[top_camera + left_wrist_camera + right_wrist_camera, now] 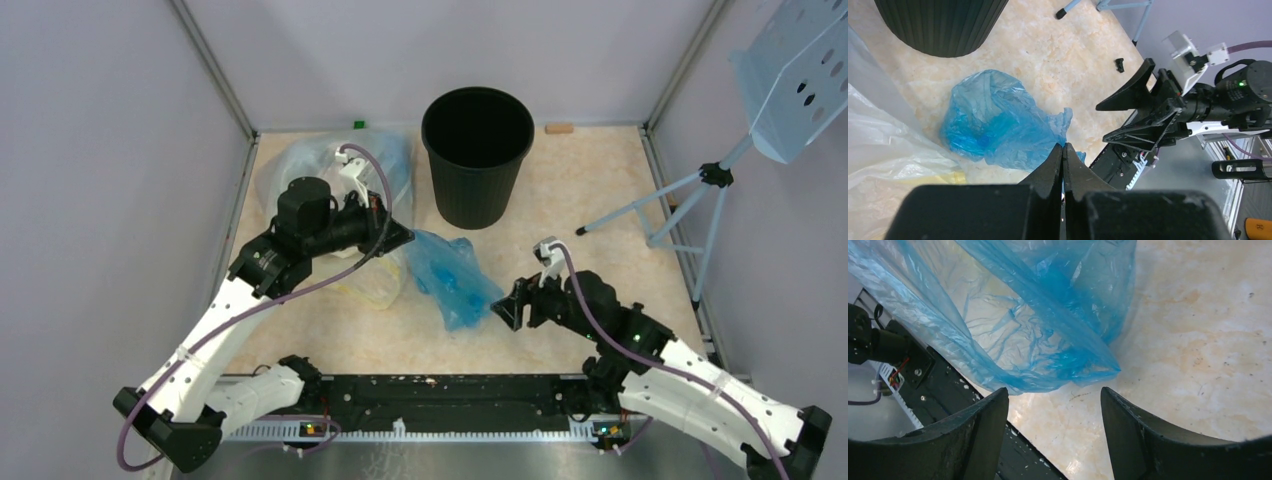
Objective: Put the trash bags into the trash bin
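Blue bag (pixel 455 280) hanging from left gripper near bin (pixel 477 155); right gripper (pixel 1054 396) spread just beside bag, empty; left gripper (pixel 1063 147) pressed together, holding the blue bag

Glossy film bag (pixel 455 285); ribbed plastic bin (pixel 478 195)

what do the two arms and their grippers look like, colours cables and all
Both the left arm and right arm have white perforated shells with black joints, and purple cables run along them. A white camera block sits at each wrist. The left gripper and right gripper have matte black tapering fingers. A green light glows on the right arm.
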Controlling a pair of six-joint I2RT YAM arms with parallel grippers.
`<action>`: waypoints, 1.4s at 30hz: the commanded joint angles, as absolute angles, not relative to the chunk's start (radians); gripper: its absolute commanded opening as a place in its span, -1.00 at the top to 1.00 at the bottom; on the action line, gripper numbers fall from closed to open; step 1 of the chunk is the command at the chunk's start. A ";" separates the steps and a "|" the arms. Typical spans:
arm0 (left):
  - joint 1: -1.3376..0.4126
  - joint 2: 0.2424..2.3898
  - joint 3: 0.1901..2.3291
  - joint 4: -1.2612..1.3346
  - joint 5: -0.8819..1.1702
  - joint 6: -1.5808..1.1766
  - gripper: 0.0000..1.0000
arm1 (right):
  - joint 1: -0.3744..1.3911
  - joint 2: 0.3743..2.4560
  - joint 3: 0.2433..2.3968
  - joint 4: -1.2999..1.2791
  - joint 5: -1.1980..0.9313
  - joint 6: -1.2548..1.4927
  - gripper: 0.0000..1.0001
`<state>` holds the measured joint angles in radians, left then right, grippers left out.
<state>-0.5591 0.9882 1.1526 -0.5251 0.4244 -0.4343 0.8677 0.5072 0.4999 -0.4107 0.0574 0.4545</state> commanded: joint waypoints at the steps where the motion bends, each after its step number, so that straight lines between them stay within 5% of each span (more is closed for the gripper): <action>1: -0.560 0.977 1.175 -0.500 0.408 -0.401 0.91 | 0.864 0.614 0.473 -0.216 0.021 0.426 -0.37; 7: -0.558 0.973 1.197 -0.530 0.392 -0.389 0.91 | 0.864 0.818 0.467 -0.134 0.168 0.482 -0.47; 11: -0.559 0.960 1.204 -0.532 0.362 -0.386 0.96 | 0.864 0.915 0.444 -0.026 0.134 0.508 -0.33; 12: -0.559 0.953 1.202 -0.525 0.348 -0.385 0.98 | 0.864 0.934 0.448 -0.013 0.127 0.515 -0.15; 15: -0.559 0.940 1.191 -0.510 0.286 -0.384 1.00 | 0.864 0.971 0.484 -0.022 0.107 0.523 1.00; 24: -0.542 1.069 1.197 -0.499 0.072 -0.380 1.00 | 0.864 0.868 0.738 -0.425 0.341 0.549 1.00; 33: -0.383 1.292 1.407 -0.457 0.181 -0.380 0.98 | 0.864 0.852 1.017 -0.607 0.350 0.526 1.00; 37: -0.336 1.302 1.396 -0.435 0.255 -0.394 0.60 | 0.864 0.855 1.061 -0.654 0.418 0.531 1.00; 40: -0.336 1.261 1.310 -0.417 0.342 -0.408 -0.18 | 0.864 0.867 1.051 -0.644 0.394 0.534 1.00; 42: -0.336 1.217 1.238 -0.411 0.407 -0.435 -0.44 | 0.864 0.878 1.033 -0.621 0.369 0.540 1.00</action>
<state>-0.3317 1.2968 1.3384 -0.4522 0.2546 -0.3996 0.8677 0.8619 1.0237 -0.6136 0.3717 0.5350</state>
